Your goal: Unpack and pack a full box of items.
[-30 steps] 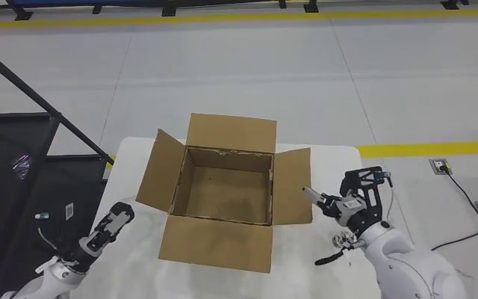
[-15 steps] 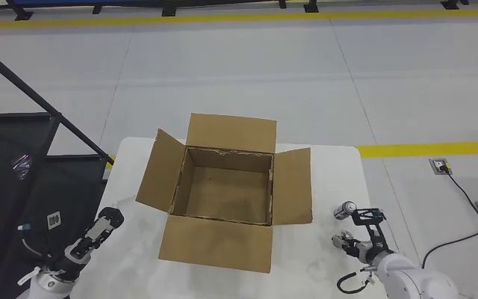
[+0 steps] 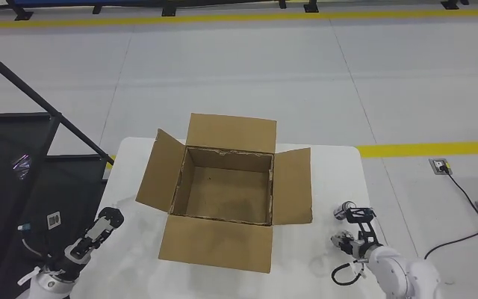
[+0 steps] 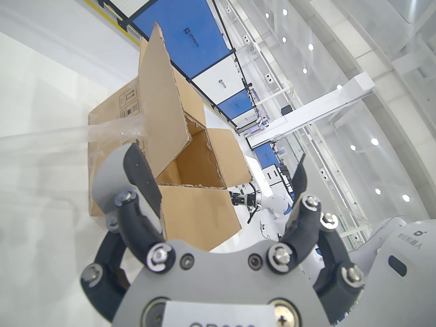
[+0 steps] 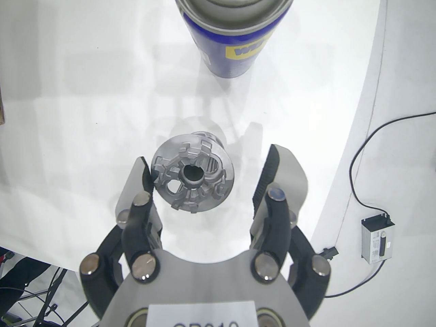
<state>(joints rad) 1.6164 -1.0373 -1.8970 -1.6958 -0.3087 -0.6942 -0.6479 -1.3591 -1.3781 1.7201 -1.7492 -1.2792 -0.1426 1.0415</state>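
Box (image 3: 224, 196) first: it's plain cardboard and sits in the middle of your worktop (image 3: 332, 161), pushed toward the back edge. All four flaps are folded out and its bare bottom shows from the top view. From the left wrist view you can see a strip of clear tape (image 4: 102, 130) sticking off one side of it.

Your right gripper (image 5: 208, 166) hangs over the front right part of the worktop, close to the right edge, pointing down at a slant. The jaws are spread wide and straddle a small grey metal hub (image 5: 192, 180), a gear-looking piece with a hole through the middle, standing on the worktop. One pad (image 5: 144, 175) sits right up against the hub's rim, though you can't tell whether it actually touches. The other pad is clearly apart from it, so the hub isn't pinched.

Just behind the hub, toward the back edge, a blue spray can (image 5: 235, 28) with a yellow label stands upright. It's near the hub but not touching it, and apart from the box's right flap.

Your left gripper (image 4: 218, 161) is down by the front left corner of the worktop, at the left edge, aimed up at the box. Its jaws are spread too and hold nothing, well apart from the box.

Off the worktop, a small power brick (image 5: 376, 239) with a black cable lies on the floor by the right edge.
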